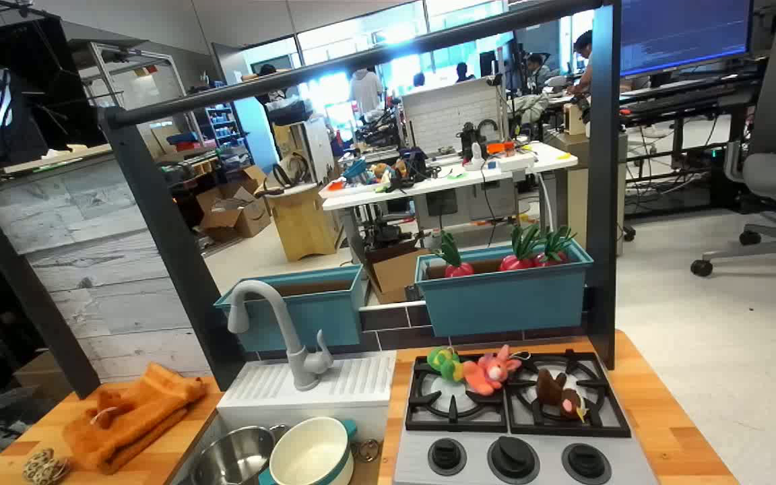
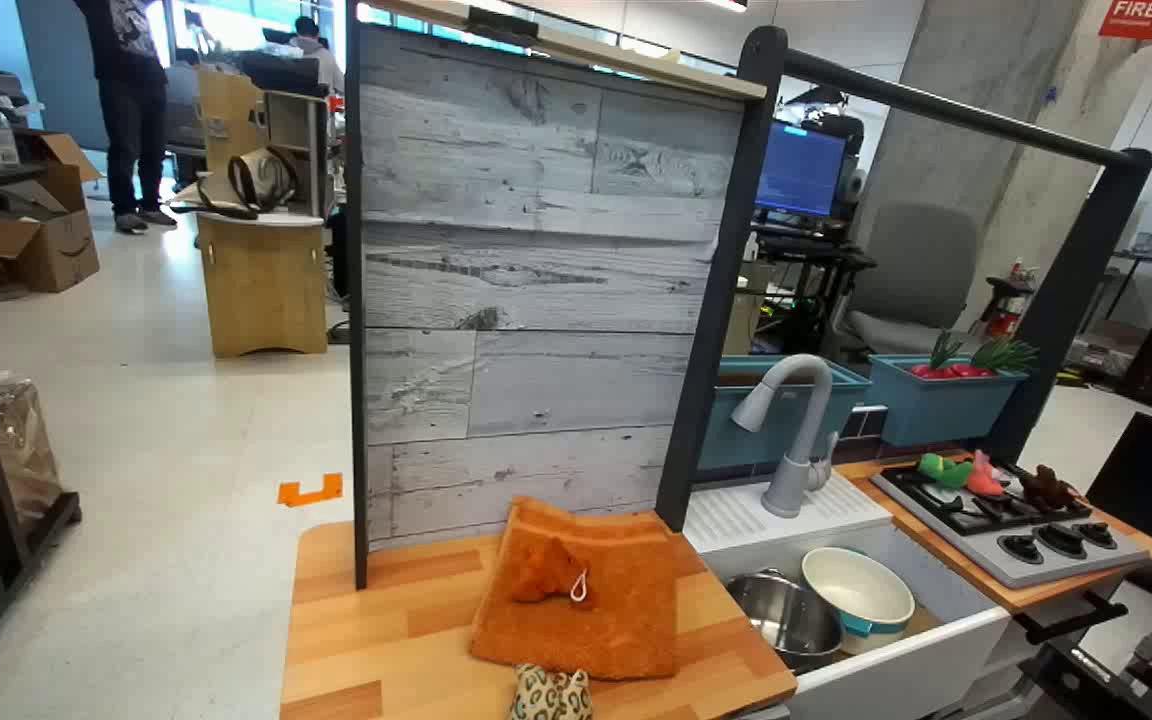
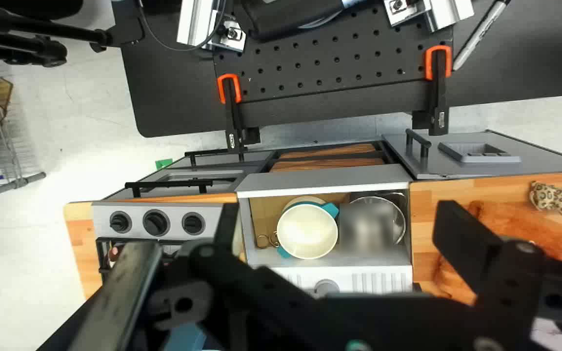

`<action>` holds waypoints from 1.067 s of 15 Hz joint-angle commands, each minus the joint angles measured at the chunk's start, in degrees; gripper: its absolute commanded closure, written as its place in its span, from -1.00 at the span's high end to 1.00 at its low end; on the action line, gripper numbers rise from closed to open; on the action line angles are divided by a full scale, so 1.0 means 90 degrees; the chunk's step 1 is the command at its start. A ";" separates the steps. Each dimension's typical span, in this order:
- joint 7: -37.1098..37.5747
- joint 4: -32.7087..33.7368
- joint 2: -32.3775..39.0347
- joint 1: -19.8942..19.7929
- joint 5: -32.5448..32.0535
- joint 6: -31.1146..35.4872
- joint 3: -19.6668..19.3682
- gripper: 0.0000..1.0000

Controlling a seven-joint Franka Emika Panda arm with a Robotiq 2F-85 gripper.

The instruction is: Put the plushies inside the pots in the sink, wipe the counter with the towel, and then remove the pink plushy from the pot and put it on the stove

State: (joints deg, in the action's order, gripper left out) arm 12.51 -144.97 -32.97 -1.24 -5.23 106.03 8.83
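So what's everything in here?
Stove: 1, grey and black, on counter
Pink plushy: 1, pink, on stove
Green plushy: 1, green-yellow, on stove
Brown plushy: 1, brown, on stove
Towel: 1, orange, on counter
Orange plushy: 1, orange, on towel
Leopard-print thing: 1, cream, on counter
Sink: 1, grey, beside stove
Steel pot: 1, silver, in sink
Teal-handled pot: 1, cream, in sink
Faucet: 1, grey, behind sink
Planters: 2, teal, at back
Toy radishes: 3, red, in planter
Panel: 1, whitish, behind towel
Background clutter: many, mixed, behind
Gripper: 1, black, open, overhead
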 commanded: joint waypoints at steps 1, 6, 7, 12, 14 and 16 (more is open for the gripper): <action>0.0045 0.0012 0.0011 0.0102 -0.0046 -0.0016 -0.0088 1.00; 0.0045 0.0012 0.0011 0.0102 -0.0046 -0.0016 -0.0088 1.00; 0.0045 0.0012 0.0011 0.0102 -0.0046 -0.0015 -0.0088 1.00; 0.0425 0.0082 0.0963 -0.0036 0.0127 0.1098 -0.0110 1.00; 0.0946 -0.0012 0.1460 -0.0227 -0.0039 0.2229 -0.0106 1.00; 0.1798 0.0051 0.2295 -0.0614 -0.0512 0.3188 -0.0072 1.00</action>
State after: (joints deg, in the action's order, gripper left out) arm 20.95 -146.43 -22.39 -3.00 -5.68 125.05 8.27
